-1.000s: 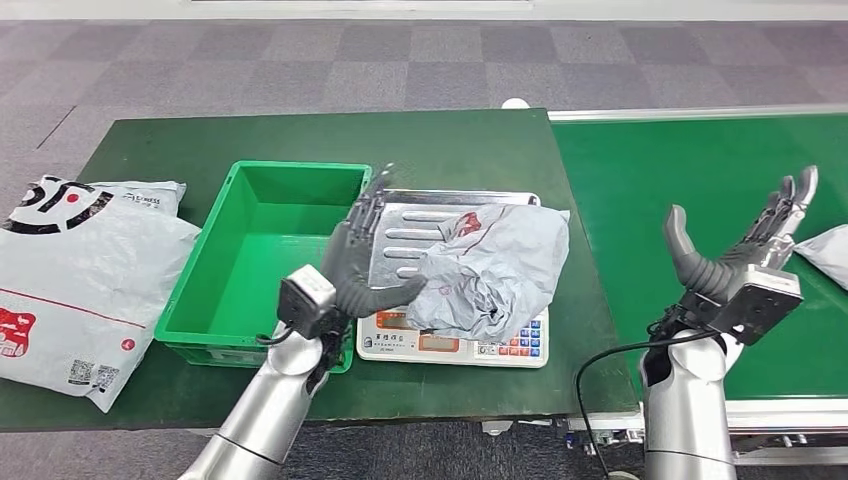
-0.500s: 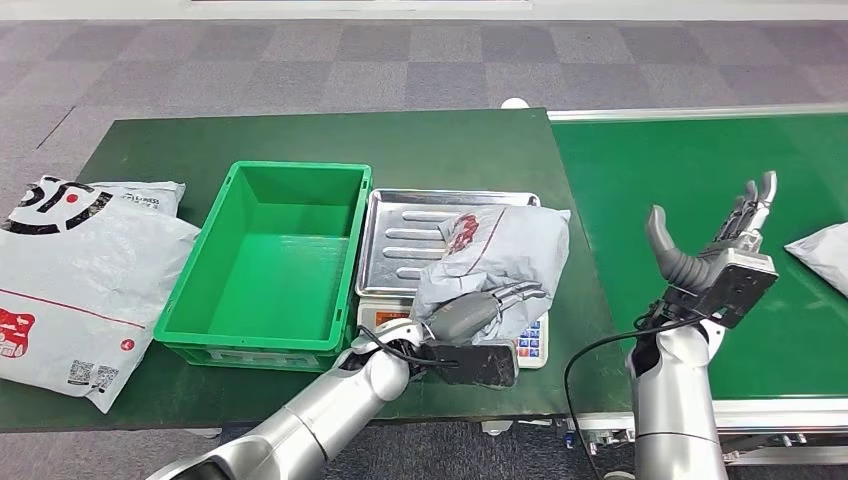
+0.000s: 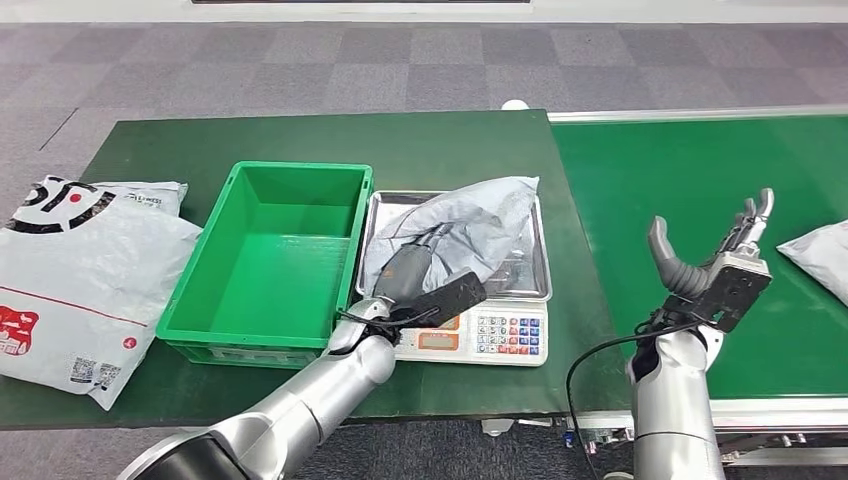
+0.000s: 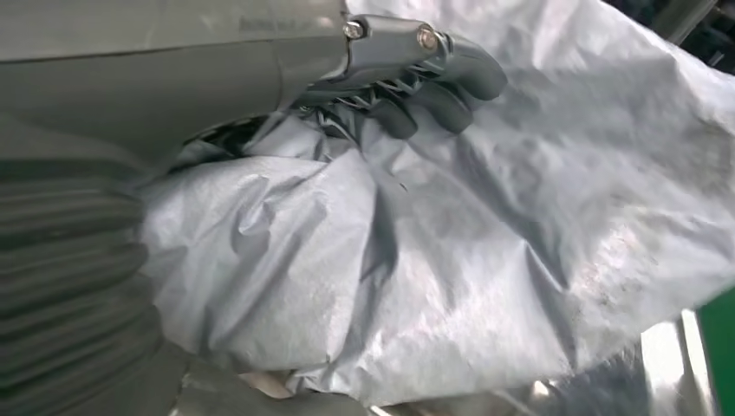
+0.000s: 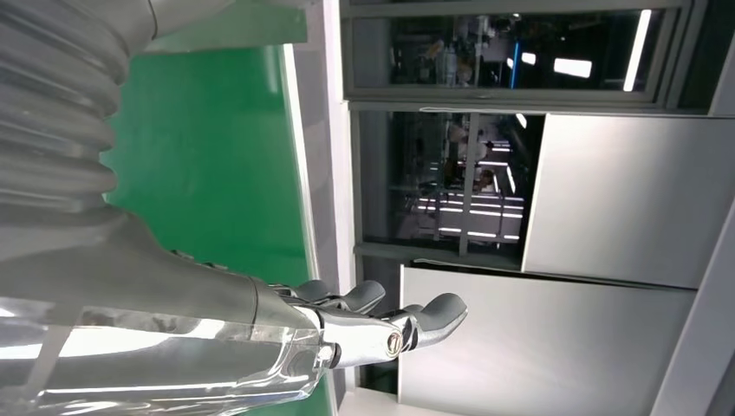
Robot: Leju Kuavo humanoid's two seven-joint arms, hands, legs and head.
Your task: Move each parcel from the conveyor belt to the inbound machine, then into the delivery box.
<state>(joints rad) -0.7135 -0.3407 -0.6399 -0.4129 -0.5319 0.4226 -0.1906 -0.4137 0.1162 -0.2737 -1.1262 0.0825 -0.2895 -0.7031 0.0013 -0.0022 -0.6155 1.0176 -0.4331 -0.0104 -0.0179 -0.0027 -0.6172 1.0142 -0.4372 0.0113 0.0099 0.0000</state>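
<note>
Two parcels matter here: the crumpled grey plastic mailer parcel (image 3: 465, 225) lies on the steel tray of the white weighing scale (image 3: 540, 285), the inbound machine, while a second pale parcel (image 3: 818, 255) waits on the green conveyor belt (image 3: 650, 180). The left robot hand (image 3: 410, 262) closes its fingers (image 4: 433, 100) into the grey film, seemingly grasping it, though folds hide the thumb. The right robot hand (image 3: 715, 262) is released, fingers spread above the belt. Next comes lifting the parcel sideways into the empty green plastic crate (image 3: 200, 290) on the desk (image 3: 450, 135).
</note>
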